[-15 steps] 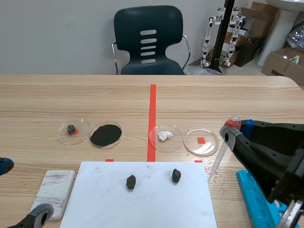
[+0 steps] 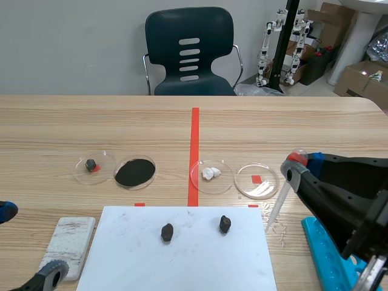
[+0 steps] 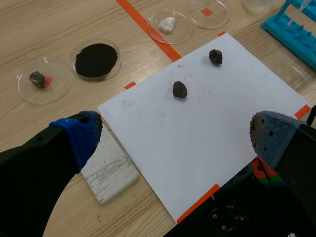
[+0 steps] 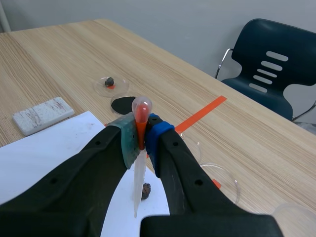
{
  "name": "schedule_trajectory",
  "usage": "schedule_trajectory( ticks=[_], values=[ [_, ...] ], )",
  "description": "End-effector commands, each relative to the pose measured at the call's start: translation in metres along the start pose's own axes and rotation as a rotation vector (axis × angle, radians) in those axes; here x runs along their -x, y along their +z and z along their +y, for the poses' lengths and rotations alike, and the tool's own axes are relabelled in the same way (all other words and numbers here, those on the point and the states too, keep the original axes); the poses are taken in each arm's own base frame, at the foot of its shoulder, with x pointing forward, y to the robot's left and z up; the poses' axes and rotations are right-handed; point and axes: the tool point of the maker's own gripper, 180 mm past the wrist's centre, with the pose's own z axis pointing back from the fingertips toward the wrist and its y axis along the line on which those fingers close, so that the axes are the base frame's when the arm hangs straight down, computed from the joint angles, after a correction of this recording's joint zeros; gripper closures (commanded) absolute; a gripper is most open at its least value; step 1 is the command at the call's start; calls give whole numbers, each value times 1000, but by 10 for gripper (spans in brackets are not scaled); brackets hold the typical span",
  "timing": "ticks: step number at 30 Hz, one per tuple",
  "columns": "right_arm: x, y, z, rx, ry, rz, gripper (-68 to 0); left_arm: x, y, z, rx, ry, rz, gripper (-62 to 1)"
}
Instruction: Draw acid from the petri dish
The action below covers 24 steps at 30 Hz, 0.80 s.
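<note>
My right gripper (image 2: 296, 165) is shut on a clear plastic pipette (image 2: 277, 203) with an orange-red bulb. It hangs tip down, just right of an empty clear petri dish (image 2: 256, 180) and a little above the table. In the right wrist view the pipette (image 4: 138, 173) stands upright between the pads, bulb on top. That dish's rim (image 4: 232, 183) lies ahead of the fingers. A dish with a white lump (image 2: 211, 174) sits left of the empty one. My left gripper (image 2: 27, 242) stands open at the near left, holding nothing, left of the white sheet (image 3: 207, 118).
A white sheet (image 2: 182, 248) carries two dark rocks (image 2: 167, 231) (image 2: 225, 224). A white streak plate (image 2: 68, 245) lies left of it. A black powder dish (image 2: 134, 172) and a dish with a small rock (image 2: 94, 167) sit left. A blue rack (image 2: 327, 254) is near right.
</note>
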Motion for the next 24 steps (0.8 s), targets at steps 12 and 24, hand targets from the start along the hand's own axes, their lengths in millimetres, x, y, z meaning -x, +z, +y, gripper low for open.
schedule_trajectory(
  ticks=[12, 24],
  values=[
    [-26, -10, -34, 92, 84, -107, -11, -7, -1, 0, -2, 8, -29, -623],
    [-42, -35, -91, 268, 183, -154, -11, -7, -1, 0, -2, 8, -29, -623]
  ],
)
